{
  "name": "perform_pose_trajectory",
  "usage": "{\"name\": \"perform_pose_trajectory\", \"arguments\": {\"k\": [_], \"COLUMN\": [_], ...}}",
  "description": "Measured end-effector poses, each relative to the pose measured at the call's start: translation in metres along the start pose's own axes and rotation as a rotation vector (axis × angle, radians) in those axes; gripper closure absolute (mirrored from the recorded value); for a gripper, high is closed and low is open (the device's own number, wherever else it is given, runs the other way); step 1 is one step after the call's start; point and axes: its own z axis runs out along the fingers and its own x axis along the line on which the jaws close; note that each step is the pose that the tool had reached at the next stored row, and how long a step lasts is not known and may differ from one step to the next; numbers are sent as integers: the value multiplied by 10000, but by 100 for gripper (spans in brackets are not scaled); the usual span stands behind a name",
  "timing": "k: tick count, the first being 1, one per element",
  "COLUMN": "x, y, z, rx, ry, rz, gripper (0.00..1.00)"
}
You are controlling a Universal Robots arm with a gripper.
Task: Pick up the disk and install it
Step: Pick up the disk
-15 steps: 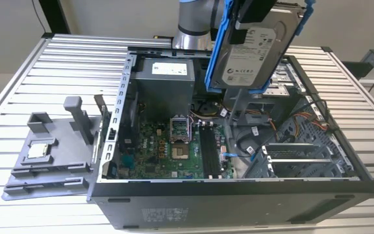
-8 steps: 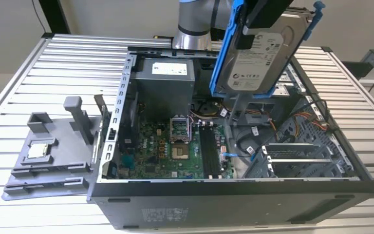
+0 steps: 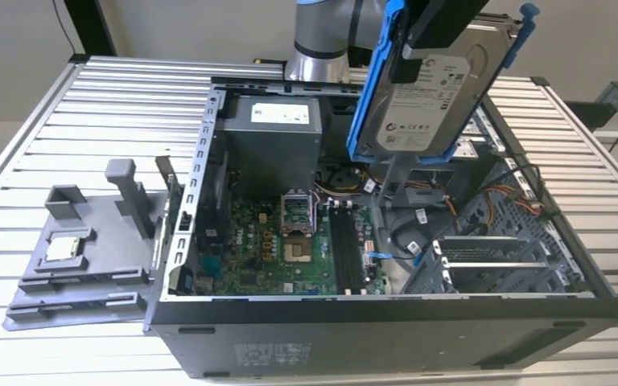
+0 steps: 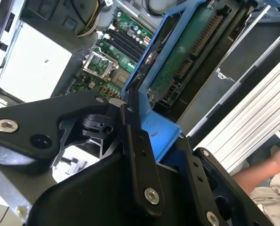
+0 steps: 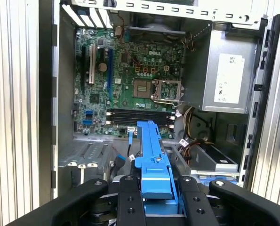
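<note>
Blue plastic frames the disk (image 3: 433,96), which hangs tilted, label facing the exterior view, above the open computer case (image 3: 395,330) and apart from everything inside it. The gripper (image 5: 155,195) is clamped narrow on one end of that frame, with its fingers (image 4: 139,155) pressing it from either side. Carrying it well, I judge, calls for a firm hold on the frame, slow travel, and a path clear of the loose cables (image 3: 486,211), the case walls and the motherboard (image 5: 125,84).
</note>
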Motion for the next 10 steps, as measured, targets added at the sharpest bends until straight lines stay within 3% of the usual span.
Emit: {"name": "perform_pose_trajectory", "arguments": {"k": [6,10], "x": [16,95], "y": [-10,-53], "z": [14,20], "rx": [0,2], "ry": [-1,-46], "rz": [-2,0], "gripper": [100,100]}}
